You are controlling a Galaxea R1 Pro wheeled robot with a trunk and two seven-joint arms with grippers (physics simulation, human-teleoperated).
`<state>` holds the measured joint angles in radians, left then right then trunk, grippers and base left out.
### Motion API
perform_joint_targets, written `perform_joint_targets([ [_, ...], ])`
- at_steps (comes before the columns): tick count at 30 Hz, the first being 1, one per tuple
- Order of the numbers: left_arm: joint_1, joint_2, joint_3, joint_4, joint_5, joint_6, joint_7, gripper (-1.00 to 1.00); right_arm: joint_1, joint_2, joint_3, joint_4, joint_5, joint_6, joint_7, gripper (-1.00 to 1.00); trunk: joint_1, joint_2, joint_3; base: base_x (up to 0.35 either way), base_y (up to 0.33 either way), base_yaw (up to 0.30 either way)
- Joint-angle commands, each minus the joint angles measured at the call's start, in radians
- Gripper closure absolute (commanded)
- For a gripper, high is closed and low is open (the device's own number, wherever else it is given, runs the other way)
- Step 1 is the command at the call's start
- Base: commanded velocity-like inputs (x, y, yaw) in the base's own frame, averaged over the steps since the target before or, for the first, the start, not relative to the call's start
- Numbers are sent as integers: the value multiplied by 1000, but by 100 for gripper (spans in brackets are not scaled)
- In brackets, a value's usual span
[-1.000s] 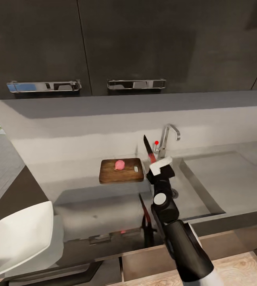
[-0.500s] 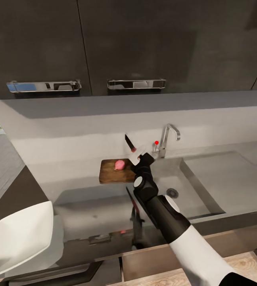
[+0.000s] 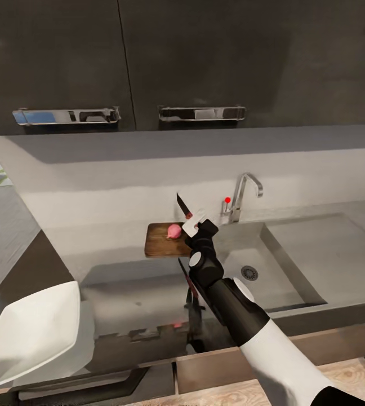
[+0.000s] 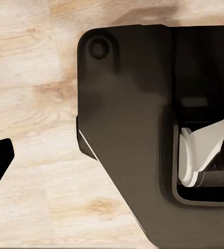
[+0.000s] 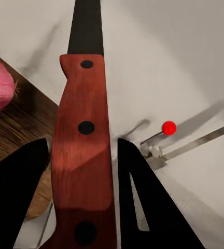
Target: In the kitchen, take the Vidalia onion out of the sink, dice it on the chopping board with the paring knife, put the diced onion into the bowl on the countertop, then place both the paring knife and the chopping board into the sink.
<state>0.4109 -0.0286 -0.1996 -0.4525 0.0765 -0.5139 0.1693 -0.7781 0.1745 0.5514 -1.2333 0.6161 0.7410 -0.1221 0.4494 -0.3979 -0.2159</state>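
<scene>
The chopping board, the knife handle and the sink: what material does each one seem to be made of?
The chopping board looks like dark brown wood with visible grain, matt. The paring knife handle looks like reddish-brown wood with three dark rivets in the right wrist view; its blade is dark, probably metal. The sink looks like brushed stainless steel, grey with a dull sheen.

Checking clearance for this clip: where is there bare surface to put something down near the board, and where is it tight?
Free: the grey countertop between the chopping board and the bowl, the sink basin around the drain, and its drainboard beyond. Crowded: the board's sink-side end, where the right tool holds the paring knife beside the Vidalia onion.
</scene>
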Motion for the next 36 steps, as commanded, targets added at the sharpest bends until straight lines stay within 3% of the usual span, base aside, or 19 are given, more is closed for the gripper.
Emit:
perform_joint_targets([
  [1, 0, 1, -8, -2, 8, -1, 7, -100, -1, 0, 2, 15, -1, 6, -5, 100, 1, -2, -3, 0, 0, 107],
  [24, 0, -1, -8, 20, 8, -1, 7, -100, 0, 0, 3, 46, -1, 4, -5, 100, 1, -2, -10, 0, 0, 20],
  [36, 0, -1, -8, 20, 8, -1, 7, -100, 0, 0, 4, 110, 0, -2, -3, 100, 1, -2, -10, 0, 0, 0],
])
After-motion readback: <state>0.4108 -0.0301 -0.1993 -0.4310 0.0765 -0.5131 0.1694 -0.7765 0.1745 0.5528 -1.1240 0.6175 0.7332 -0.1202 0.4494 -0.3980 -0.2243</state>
